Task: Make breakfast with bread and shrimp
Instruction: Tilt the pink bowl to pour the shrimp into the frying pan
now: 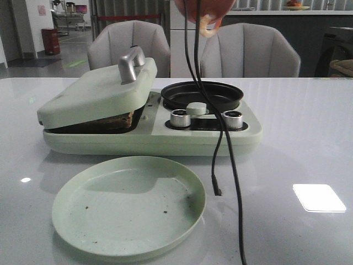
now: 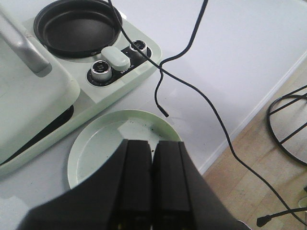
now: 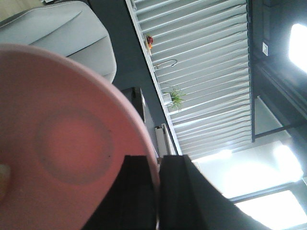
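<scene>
A slice of bread (image 1: 113,121) lies inside the pale green breakfast maker, its brown crust showing under the half-lowered lid (image 1: 94,91). High above the black round pan (image 1: 201,94) hangs a tilted pink bowl (image 1: 198,8), with a curled whitish-pink shrimp (image 1: 208,26) at its lower rim. My right gripper (image 3: 159,163) is shut on the pink bowl (image 3: 62,143) at its rim, one finger on each side of the wall. My left gripper (image 2: 153,148) is shut and holds nothing, hovering over the green plate (image 2: 105,139). Neither gripper shows in the front view.
The green plate (image 1: 83,215) with a few dark crumbs sits in front of the maker. Two silver knobs (image 1: 180,117) flank a green button. A loose black cable (image 1: 229,154) dangles across the pan and plate side. The table edge (image 2: 249,120) is close on the near side.
</scene>
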